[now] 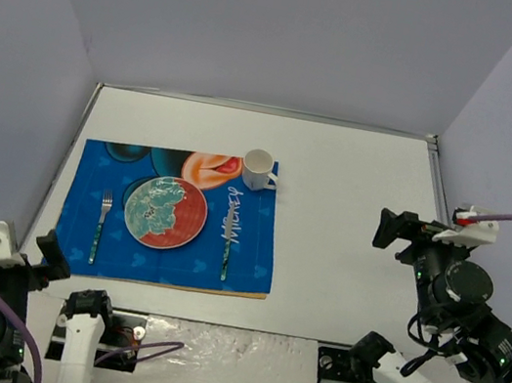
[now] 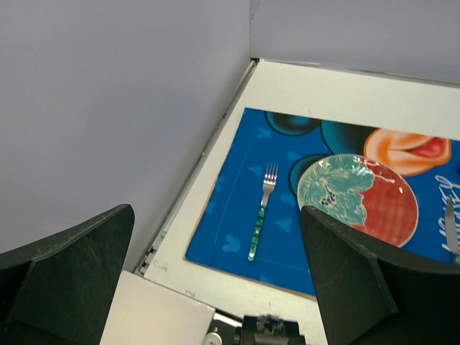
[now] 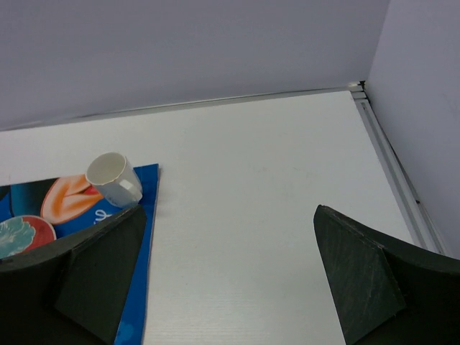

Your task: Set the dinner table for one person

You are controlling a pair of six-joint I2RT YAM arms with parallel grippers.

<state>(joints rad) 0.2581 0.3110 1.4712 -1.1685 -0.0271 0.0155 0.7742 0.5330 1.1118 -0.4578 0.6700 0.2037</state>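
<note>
We record a large white rectangular worktop spanning the scene. On its left lies a blue cartoon placemat with:
- round red-and-teal plate
- green-handled fork on the left
- knife on the right
- white mug at the far right

We judge the setting complete. The left gripper and right gripper are wide open and empty.

Plate on placemat, fork left, knife right, mug behind.

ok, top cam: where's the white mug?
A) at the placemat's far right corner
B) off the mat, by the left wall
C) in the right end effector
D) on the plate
A: the white mug stands upright at the far right corner of the blue placemat, apart from the plate, which sits nearer the middle of the mat.
</note>
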